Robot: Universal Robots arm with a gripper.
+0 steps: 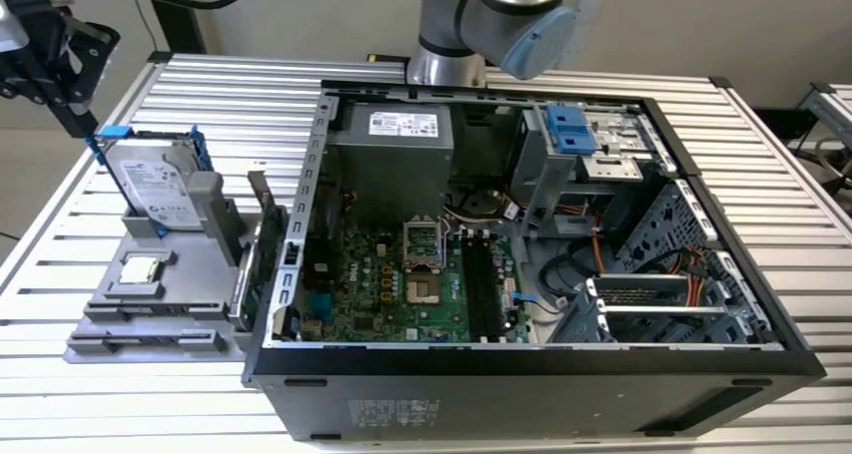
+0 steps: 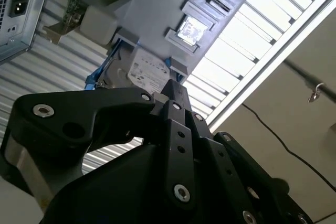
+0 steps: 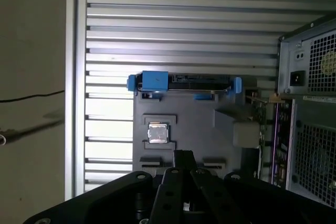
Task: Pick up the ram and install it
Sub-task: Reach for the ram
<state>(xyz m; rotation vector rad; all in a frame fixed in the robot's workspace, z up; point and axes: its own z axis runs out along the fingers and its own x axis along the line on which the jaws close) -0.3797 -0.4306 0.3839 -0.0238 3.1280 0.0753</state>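
My gripper hangs at the exterior view's far left, just above the back corner of a grey parts holder. Its black fingers meet at the tip in both wrist views, with nothing between them. A thin dark stick standing on edge along the holder's front side looks like the ram, low and to the right of the gripper. The black memory slots lie on the green motherboard inside the open computer case.
The holder also carries a silver hard drive in a blue frame, a square processor chip and a green expansion card with a metal bracket. The arm's base stands behind the case. A slatted metal table lies under everything.
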